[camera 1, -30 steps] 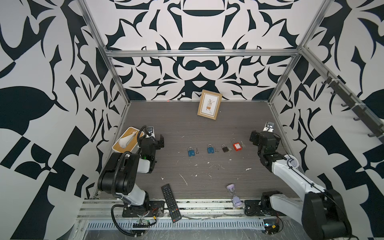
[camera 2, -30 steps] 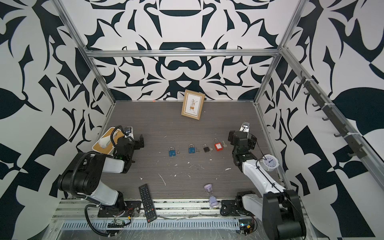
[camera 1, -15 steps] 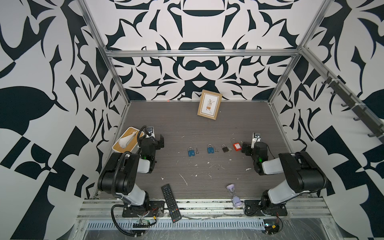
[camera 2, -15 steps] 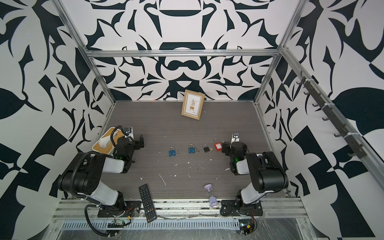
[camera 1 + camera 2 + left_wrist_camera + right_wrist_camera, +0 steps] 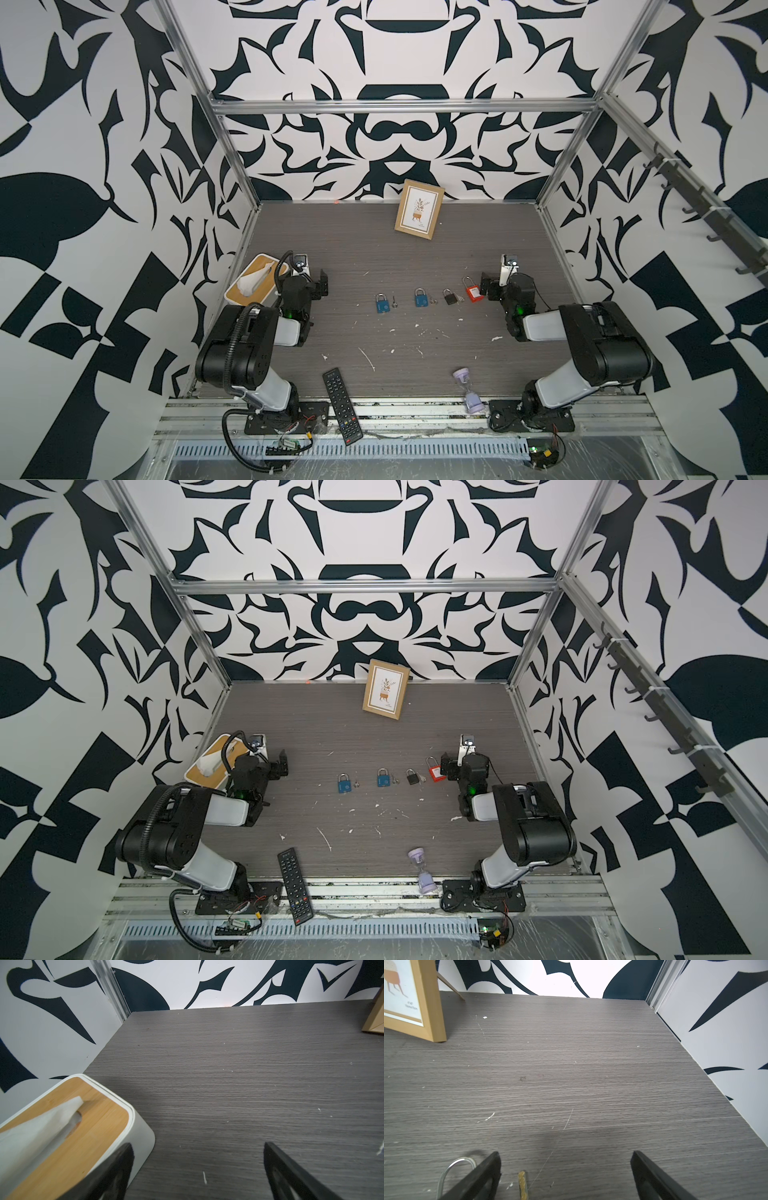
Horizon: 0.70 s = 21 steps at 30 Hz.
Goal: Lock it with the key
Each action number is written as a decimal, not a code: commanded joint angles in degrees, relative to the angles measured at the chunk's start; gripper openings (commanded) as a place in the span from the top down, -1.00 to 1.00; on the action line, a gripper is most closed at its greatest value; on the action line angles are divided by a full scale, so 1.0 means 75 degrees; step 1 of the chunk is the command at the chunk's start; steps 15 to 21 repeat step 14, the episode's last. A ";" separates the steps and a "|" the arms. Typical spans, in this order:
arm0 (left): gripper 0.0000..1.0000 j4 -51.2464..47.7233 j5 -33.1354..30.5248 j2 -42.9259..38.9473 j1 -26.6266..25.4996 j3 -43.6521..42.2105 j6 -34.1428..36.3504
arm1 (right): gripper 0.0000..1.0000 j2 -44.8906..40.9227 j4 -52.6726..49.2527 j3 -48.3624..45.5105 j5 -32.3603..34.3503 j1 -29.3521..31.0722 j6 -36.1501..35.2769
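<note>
Four padlocks lie in a row mid-table in both top views: two blue ones [image 5: 382,303] [image 5: 421,298], a black one [image 5: 449,296] and a red one [image 5: 472,289]. Small keys [image 5: 395,304] [image 5: 433,301] lie beside them. My right gripper [image 5: 488,286] sits low and open just right of the red padlock. In the right wrist view a brass key [image 5: 522,1185] lies on the table between the open fingers, and a steel shackle [image 5: 454,1167] shows beside one finger. My left gripper [image 5: 322,284] is open and empty, left of the locks, next to the tissue box [image 5: 62,1126].
A wooden picture frame [image 5: 419,214] leans near the back wall. A tissue box [image 5: 255,282] stands at the left wall. A black remote [image 5: 343,407] and a purple hourglass [image 5: 467,388] lie at the front edge. White flecks dot the table.
The right arm has folded back from a raised, stretched pose, and its gripper has come down beside the red padlock. The left arm has not moved.
</note>
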 commanded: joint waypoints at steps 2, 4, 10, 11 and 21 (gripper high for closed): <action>-0.99 0.0028 0.0059 0.0012 0.0032 0.0150 -0.0056 | -0.99 -0.0119 0.0187 0.0019 -0.0055 -0.0016 -0.0045; -0.99 -0.0003 0.0068 0.0020 0.0033 0.0157 -0.0055 | -0.99 -0.0116 0.0178 0.0024 -0.0049 -0.0006 -0.0053; -0.99 -0.0436 0.0725 0.0024 0.0353 0.0359 -0.0269 | -0.99 -0.0112 0.0146 0.0047 -0.0071 -0.0016 -0.0055; -0.99 -0.0542 0.0974 -0.0046 0.0477 0.0339 -0.0369 | -0.99 -0.0107 0.0134 0.0048 -0.0083 -0.0007 -0.0077; -0.99 -0.0215 0.0968 -0.0058 0.0473 0.0195 -0.0330 | -0.99 -0.0137 0.0168 0.0023 -0.0072 -0.0012 -0.0077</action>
